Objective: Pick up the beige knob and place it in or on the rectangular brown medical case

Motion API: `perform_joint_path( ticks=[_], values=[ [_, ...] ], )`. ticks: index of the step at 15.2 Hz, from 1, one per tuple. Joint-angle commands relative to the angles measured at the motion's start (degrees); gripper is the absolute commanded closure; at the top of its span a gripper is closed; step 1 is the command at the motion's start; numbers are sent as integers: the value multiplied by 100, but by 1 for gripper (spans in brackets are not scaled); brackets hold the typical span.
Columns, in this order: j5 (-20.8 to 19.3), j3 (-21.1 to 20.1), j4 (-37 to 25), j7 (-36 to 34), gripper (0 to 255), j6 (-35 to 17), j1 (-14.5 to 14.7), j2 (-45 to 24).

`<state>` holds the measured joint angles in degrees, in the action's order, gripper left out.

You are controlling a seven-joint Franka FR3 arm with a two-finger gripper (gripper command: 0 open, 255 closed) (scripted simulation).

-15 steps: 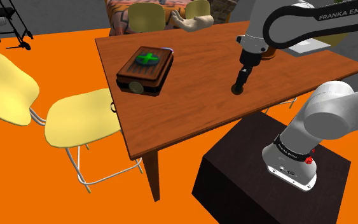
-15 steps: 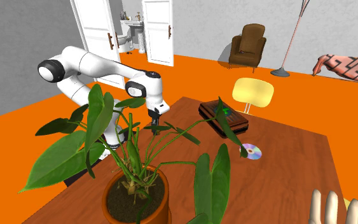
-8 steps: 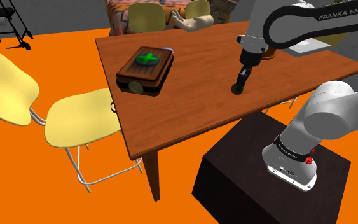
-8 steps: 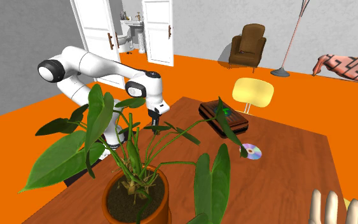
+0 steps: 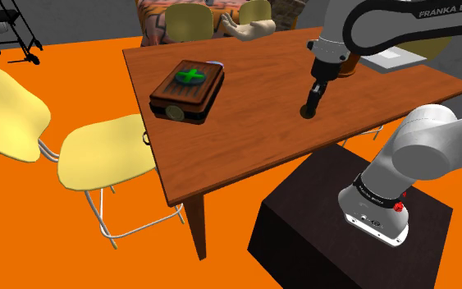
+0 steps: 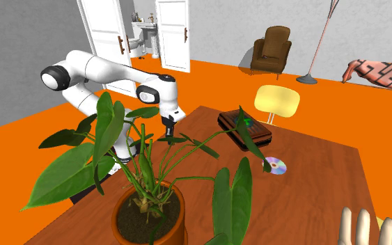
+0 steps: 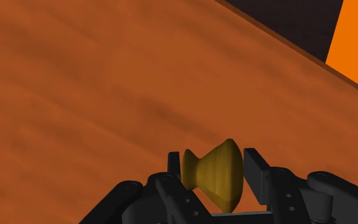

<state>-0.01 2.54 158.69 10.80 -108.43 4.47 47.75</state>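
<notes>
A tan, spool-shaped knob (image 7: 219, 181) sits clasped between my gripper's (image 7: 212, 162) two black fingers, just above the wooden tabletop. In the shoulder view the gripper (image 5: 308, 109) points down at the table's near right part, well to the right of the brown rectangular case (image 5: 186, 92) with a green cross on its lid. In the second exterior view the gripper (image 6: 168, 136) hangs behind plant leaves, and the case (image 6: 245, 129) lies farther along the table.
A potted plant (image 6: 149, 209) with big leaves stands in the second exterior view's foreground. A disc (image 6: 276, 166) lies on the table (image 5: 245, 139) near the case. Two yellow chairs (image 5: 102, 152) stand at the shoulder view's left. The dark stand (image 5: 336, 230) sits below the table's edge.
The arm's wrist has risen a little above the table. The case and everything else stay where they were.
</notes>
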Motion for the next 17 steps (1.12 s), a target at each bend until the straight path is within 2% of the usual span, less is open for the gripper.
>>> perform_joint_path(
  ticks=[1, 17],
  values=[
    [2, -3, -144, -3, 255, 161, 2, 15],
    [23, -30, -1361, -35, 255, 1410, 16, 46]
  ],
)
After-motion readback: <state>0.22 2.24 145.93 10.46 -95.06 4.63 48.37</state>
